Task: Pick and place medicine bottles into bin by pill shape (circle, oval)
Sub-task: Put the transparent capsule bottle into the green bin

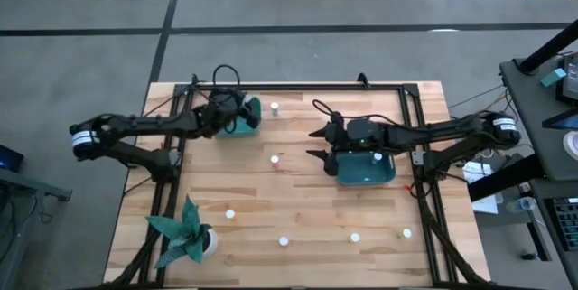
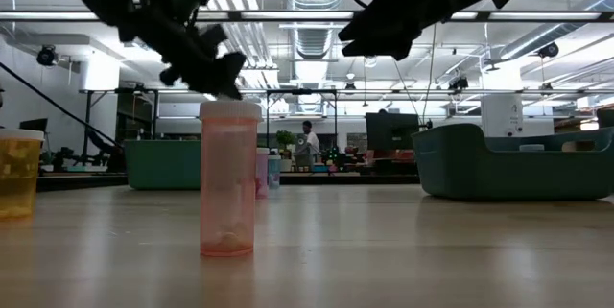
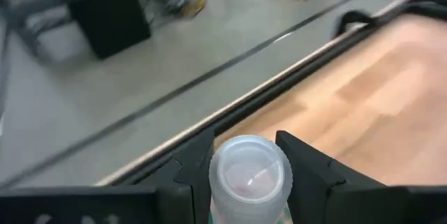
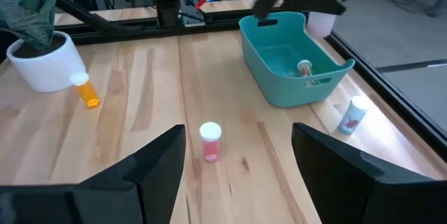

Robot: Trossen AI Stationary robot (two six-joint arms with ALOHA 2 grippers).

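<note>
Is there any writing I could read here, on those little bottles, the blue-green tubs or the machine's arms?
No text can be read in any view.
Bottle held in the left gripper: only its plain white cap shows.
Pink bottle on the table: no label to be seen.
Bottle with a pale blue label beside the far teal tub: too blurred to read.
Right gripper: open, unmarked.

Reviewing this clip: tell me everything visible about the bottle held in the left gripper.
The held bottle is a small cylinder with a white-looking, slightly translucent round cap; something pinkish shows faintly through the cap. It looks like plastic. It is seen cap-end on, clamped between the two dark fingers of the left gripper, which press on opposite sides just below the cap. From above, the gripper is over the teal bin at the table's far left. The bottle's label and contents cannot be read.
</note>
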